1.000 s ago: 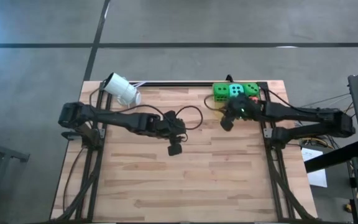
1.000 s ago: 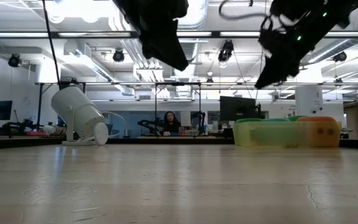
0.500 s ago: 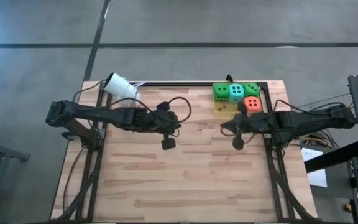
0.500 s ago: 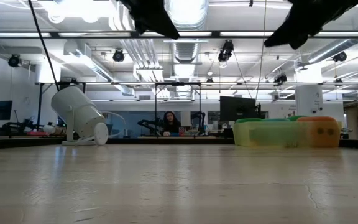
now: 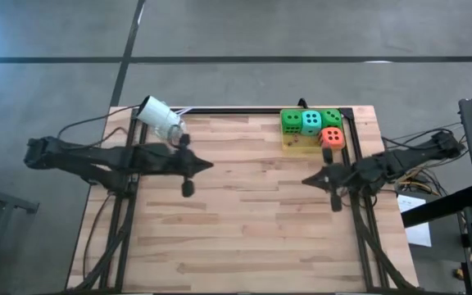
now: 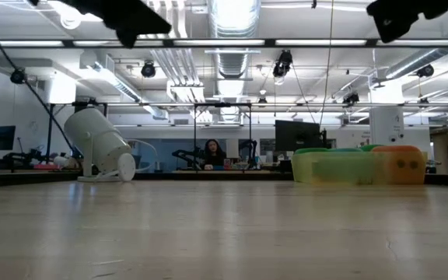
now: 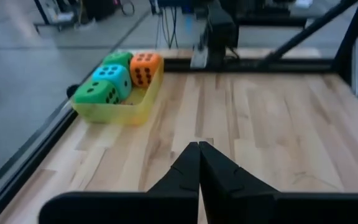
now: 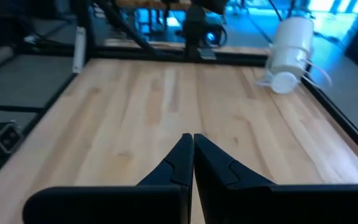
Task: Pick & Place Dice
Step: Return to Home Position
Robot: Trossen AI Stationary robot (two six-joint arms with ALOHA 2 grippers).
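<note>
Pale wooden planks are making up the table point(image 5: 244, 229), and toward its far right corner the yellow bin point(image 5: 295, 142) is holding all four dice: a green die point(image 5: 290, 121), the teal die point(image 5: 310, 121) and a second green die point(image 5: 332, 117) are sitting in a row along the far side, with the orange-red die point(image 5: 332, 137) just in front of them. The left gripper point(image 7: 199, 149) is hovering above the table's left side, its fingers pressing together on nothing. The right gripper point(image 8: 192, 142) is hanging over the right edge, likewise pinched closed and carrying nothing. What seems to be a white lamp point(image 5: 161, 119) is tilting at the far left corner
</note>
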